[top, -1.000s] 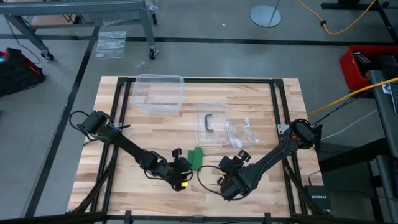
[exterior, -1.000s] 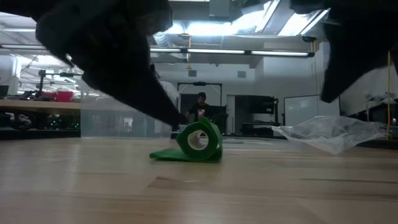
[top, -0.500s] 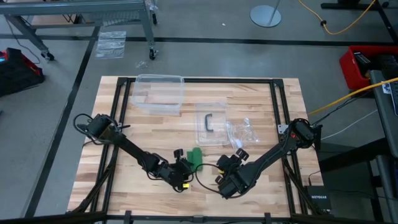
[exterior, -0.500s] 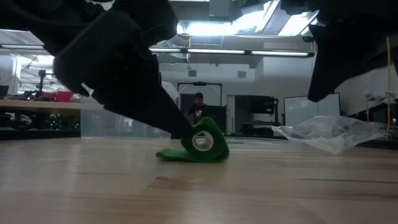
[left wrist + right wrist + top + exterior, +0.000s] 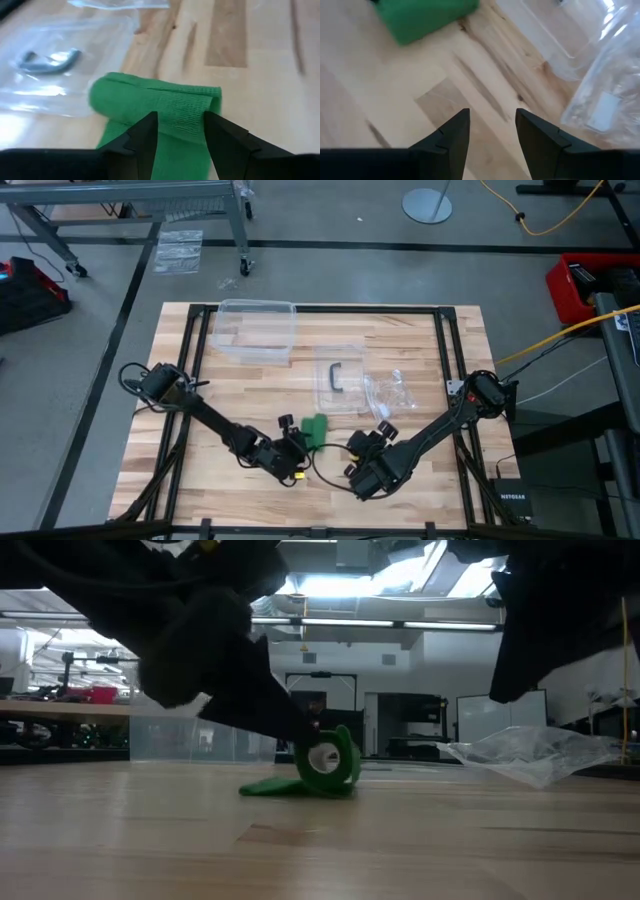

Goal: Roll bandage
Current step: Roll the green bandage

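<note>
Green bandage [image 5: 316, 429], mostly rolled with a short flat tail, lies on your wooden table [image 5: 250, 395] near its middle. Your left gripper [image 5: 180, 131] stands spread at the roll, fingertips over the cloth, grasping nothing. Your right gripper [image 5: 491, 127] hangs just beside it, fingers apart, empty.

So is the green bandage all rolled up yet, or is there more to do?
Mostly done: the bandage is already a round roll, seen end-on in the low view. In hand: the left gripper is open with its fingertips at the roll. Left to do: a short flat tail lies on the table and needs rolling in. The right gripper waits open beside it, holding nothing.
</note>
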You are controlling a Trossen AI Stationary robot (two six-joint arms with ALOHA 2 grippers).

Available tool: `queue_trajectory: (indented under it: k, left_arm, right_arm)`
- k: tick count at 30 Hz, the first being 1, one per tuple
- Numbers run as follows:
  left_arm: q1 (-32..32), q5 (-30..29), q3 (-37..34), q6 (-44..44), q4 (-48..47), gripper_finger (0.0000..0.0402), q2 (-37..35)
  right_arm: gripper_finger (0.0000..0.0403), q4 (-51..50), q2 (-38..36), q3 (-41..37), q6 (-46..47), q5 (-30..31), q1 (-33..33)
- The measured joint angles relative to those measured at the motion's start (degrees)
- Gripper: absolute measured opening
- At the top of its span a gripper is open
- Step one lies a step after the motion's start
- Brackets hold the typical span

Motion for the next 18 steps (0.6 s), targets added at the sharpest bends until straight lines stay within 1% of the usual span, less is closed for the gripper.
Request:
queue_trajectory:
  k: [6, 10, 18]
  left_arm:
    - [1.8, -3.7, 0.0, 3.6, -0.6, 0.0150, 0.0]
    - [2.0, -3.9, 0.0, 3.6, -0.5, 0.0150, 0.0]
    - [0.2, -3.9, 0.0, 3.7, 0.1, 0.0150, 0.0]
  right_arm:
    - [0.0165, 1.6, 0.0, 0.0, 0.0, -0.9, 0.0]
    - [0.0165, 1.4, 0.0, 0.0, -0.2, -1.0, 0.0]
    - [0.0165, 1.6, 0.0, 0.0, -1.3, -1.1, 0.0]
